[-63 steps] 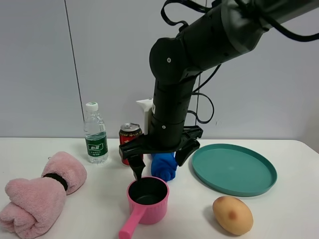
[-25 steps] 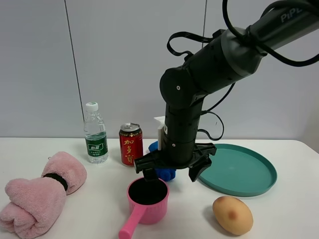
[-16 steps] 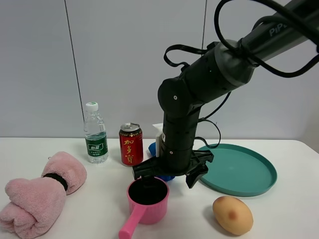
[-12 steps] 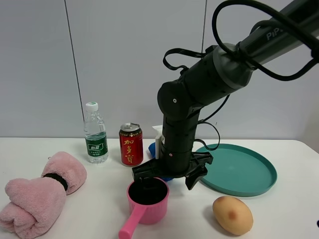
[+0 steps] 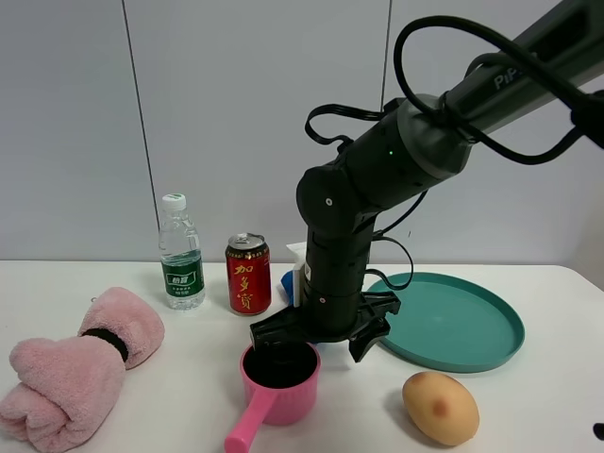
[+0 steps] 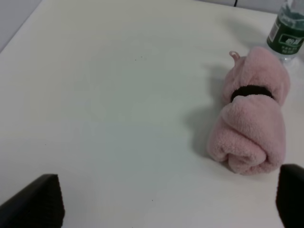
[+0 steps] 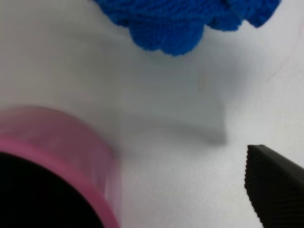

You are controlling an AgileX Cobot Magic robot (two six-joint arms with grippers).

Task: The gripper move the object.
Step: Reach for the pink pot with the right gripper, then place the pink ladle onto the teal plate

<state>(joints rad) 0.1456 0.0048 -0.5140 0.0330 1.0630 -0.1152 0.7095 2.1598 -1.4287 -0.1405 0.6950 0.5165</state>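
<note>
The pink saucepan (image 5: pixel 279 377) with a dark inside stands at the table's front middle, its handle (image 5: pixel 245 427) pointing to the front left. My right gripper (image 5: pixel 318 343) is low over it and open. One finger reaches into the pan and the other stands outside its right wall. In the right wrist view the pan's pink rim (image 7: pixel 66 149) fills the lower left and one black finger (image 7: pixel 275 190) shows at the lower right. My left gripper (image 6: pixel 166 204) is open and empty above the table, far from the pan. It does not show in the high view.
A rolled pink towel (image 5: pixel 75 368) lies at the left, also in the left wrist view (image 6: pixel 251 123). A water bottle (image 5: pixel 181 255) and a red can (image 5: pixel 247 274) stand behind. A blue toy (image 7: pixel 180 23) lies behind the pan. A teal plate (image 5: pixel 500 326) and a tan potato (image 5: pixel 440 408) are at the right.
My right arm has come down and a little right, bringing the open gripper from above the pan's far rim to straddle its right wall. The pan has not moved.
</note>
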